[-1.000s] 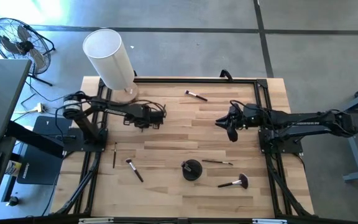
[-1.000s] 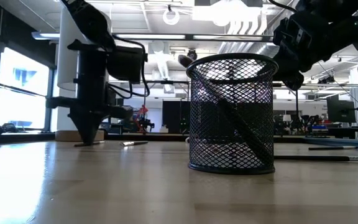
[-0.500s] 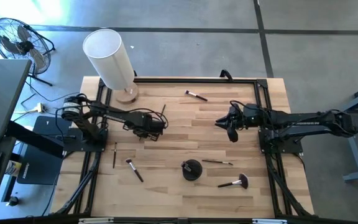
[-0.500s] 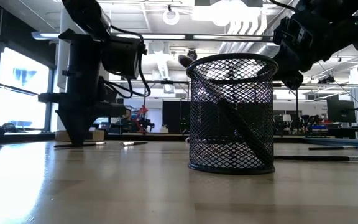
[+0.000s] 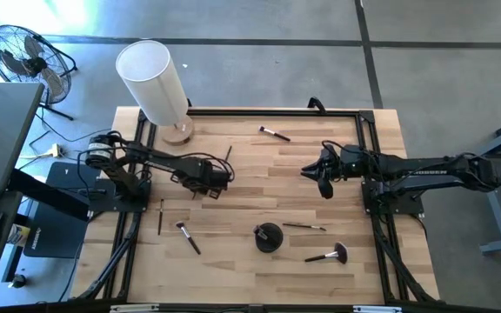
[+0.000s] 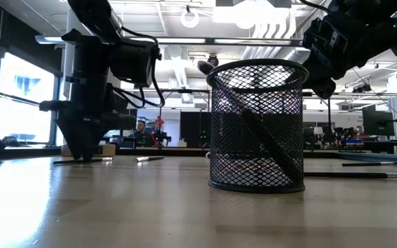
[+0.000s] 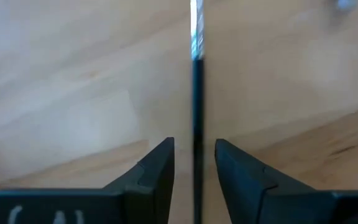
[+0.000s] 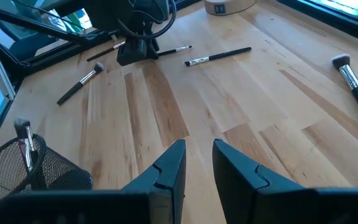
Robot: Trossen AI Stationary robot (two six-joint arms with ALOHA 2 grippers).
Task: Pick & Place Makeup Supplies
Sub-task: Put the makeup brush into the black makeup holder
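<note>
My left gripper [image 5: 205, 176] points down at the table's left middle, open. A slim dark-handled brush [image 7: 197, 118] with a silver ferrule lies on the wood between its fingers, with a gap on each side. My right gripper [image 5: 319, 180] hovers open over the right middle with nothing between its fingers [image 8: 199, 163]. Other makeup brushes lie flat on the table: one at the far side [image 5: 275, 133], two at the near left [image 5: 159, 216] [image 5: 188, 237], one by the cup [image 5: 304, 227], and a fluffy-headed one [image 5: 326, 256]. The black mesh cup [image 6: 257, 127] holds a few brushes leaning on its wall.
A big white cylinder [image 5: 153, 83] stands on a round wooden base at the far left corner. A black frame [image 5: 368, 130] runs along the table's edges. Bare wood lies between the two grippers. A fan [image 5: 23, 54] and a desk stand off the table on the left.
My left gripper has gone a little toward the near edge and up, rolling about its own axis. Its fingers have then opened, and the brush handle now lies loose between them. My right arm has kept still.
</note>
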